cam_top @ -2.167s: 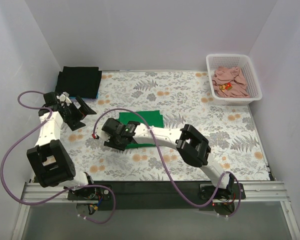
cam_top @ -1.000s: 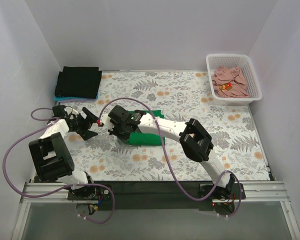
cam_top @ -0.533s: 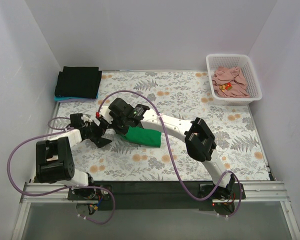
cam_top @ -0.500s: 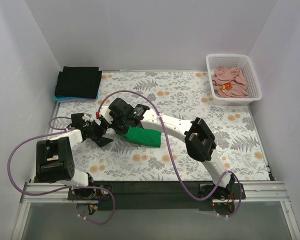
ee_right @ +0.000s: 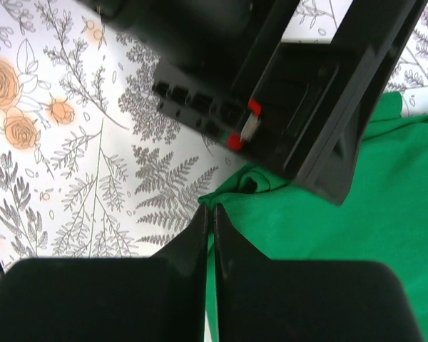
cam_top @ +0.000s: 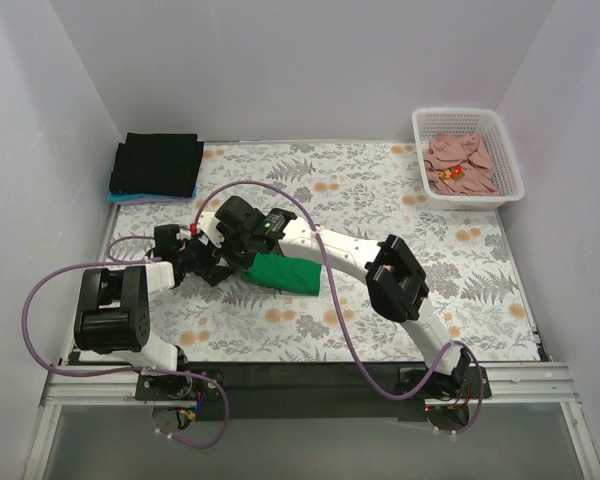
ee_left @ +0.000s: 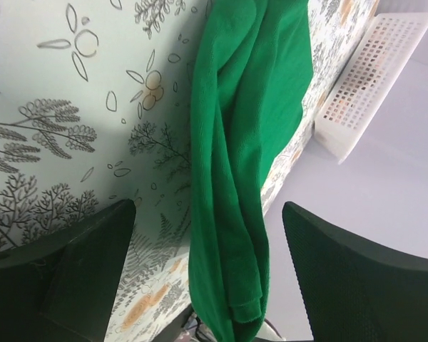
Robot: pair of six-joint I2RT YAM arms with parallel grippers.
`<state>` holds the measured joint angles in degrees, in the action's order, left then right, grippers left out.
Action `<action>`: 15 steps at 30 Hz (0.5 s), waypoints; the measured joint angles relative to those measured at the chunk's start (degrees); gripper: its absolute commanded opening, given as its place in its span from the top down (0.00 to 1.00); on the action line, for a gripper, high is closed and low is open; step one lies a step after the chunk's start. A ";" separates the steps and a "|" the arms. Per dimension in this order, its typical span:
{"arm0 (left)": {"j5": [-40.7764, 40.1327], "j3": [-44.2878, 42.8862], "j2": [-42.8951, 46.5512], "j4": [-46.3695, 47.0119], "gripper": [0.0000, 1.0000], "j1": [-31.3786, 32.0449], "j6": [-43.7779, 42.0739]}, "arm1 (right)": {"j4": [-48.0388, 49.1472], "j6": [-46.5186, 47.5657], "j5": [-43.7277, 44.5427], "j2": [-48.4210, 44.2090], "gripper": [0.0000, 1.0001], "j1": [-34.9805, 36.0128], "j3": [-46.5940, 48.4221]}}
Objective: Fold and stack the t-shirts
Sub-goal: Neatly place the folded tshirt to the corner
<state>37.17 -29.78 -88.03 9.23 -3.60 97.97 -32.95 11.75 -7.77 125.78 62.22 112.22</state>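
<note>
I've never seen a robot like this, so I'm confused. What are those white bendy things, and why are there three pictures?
Those are two robot arms bolted to the near edge of a table with a flowery cover. Each ends in a gripper, a hand with two fingers. The big picture comes from a camera above and behind them. The other two come from small cameras on the wrists, so each shows its own dark fingers. On the table lies a green shirt. The right gripper is shut, pinching its edge. The left gripper is open, with the shirt between its fingers. In the far left corner sits a folded black shirt on a light blue shirt. A white basket in the far right corner holds a pink shirt.
</note>
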 measured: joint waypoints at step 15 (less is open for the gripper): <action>-3.69 -4.15 -9.11 10.08 0.43 6.38 1.77 | 0.07 -2.86 1.88 4.15 0.99 -0.76 5.22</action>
<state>33.47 -33.93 -97.14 19.31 2.79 99.74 -32.88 8.88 -5.89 129.93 61.45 117.45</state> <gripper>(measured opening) 0.619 0.029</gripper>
